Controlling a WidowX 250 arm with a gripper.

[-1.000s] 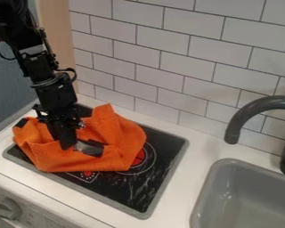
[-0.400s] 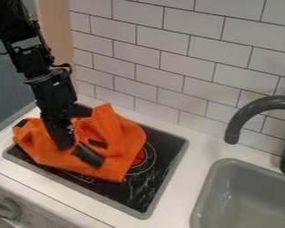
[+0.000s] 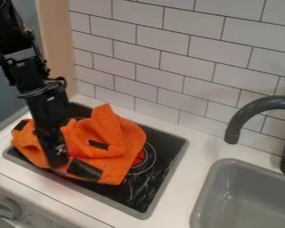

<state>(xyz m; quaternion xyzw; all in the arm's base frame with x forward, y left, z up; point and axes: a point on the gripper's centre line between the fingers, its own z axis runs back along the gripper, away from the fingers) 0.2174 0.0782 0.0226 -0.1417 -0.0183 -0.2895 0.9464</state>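
The black gripper (image 3: 57, 159) hangs down over the left front of the stove, its lower end against an orange cloth (image 3: 118, 131). The cloth lies crumpled on the black cooktop, with a raised fold toward the back. A large dark piece (image 3: 84, 170) is beside the gripper's lower end, at the cloth's front edge. Smaller black patches show near the cloth's middle and at its left corner. Whether the gripper has hold of any fabric cannot be made out.
The cooktop (image 3: 136, 192) has a grey rim and red-centred burner markings. At the right are a grey sink (image 3: 252, 196) and a dark curved faucet (image 3: 243, 116). White tiles (image 3: 186, 71) rise behind the counter; a knob (image 3: 8, 208) is at the front left.
The gripper has moved down the view, toward the stove's front, and slightly left. The large dark piece and the cloth's front edge have shifted frontward, while the raised fold has stayed put.
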